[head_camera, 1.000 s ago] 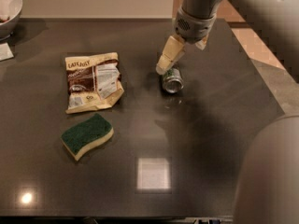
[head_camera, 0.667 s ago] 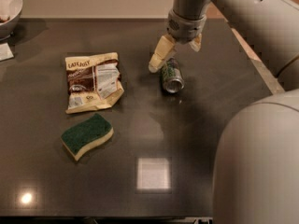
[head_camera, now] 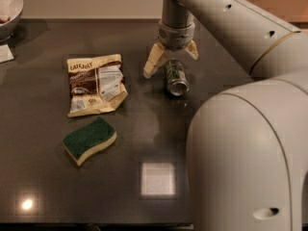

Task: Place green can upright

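Observation:
The green can (head_camera: 175, 77) lies on its side on the dark table (head_camera: 48, 177), its shiny silver end facing the front. My gripper (head_camera: 171, 60) hangs over the can's far end with its pale fingers (head_camera: 153, 61) spread open, one on the left of the can and one at the upper right. The can is not held.
A brown and cream snack bag (head_camera: 95, 84) lies left of the can. A green-topped sponge (head_camera: 90, 139) lies at the front left. A white bowl (head_camera: 8, 8) sits at the far left corner. My arm's large pale body (head_camera: 245, 153) fills the right foreground.
The gripper has moved left and turned, and its open fingers now stand on either side of the can's far end. The can has stayed on its side.

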{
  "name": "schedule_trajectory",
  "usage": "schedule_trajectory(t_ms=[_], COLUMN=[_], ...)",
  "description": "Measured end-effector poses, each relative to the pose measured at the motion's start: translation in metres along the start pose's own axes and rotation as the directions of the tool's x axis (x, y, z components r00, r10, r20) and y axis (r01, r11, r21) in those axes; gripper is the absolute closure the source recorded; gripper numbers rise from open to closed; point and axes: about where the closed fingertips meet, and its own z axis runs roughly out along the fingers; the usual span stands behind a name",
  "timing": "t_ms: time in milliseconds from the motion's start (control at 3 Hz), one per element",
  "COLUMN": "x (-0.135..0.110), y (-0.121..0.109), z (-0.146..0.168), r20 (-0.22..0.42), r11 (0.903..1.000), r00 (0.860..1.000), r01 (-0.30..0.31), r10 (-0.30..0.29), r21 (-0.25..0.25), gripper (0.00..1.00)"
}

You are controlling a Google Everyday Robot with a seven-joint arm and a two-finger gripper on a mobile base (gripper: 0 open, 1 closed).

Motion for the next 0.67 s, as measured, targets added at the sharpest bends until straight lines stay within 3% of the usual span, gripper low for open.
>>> schedule_trajectory(t_ms=[333,667], x=[-0.0039,0.0021], y=[-0.007,-0.0133], z=[0.012,0.0156], r20=[-0.027,-0.039], r11=[0.9969,0.9894], r00=[0.997,0.99], r01=[-0.071,-0.131], r10=[0.072,0.133], r21=[0.034,0.063], gripper=[0.0,0.16])
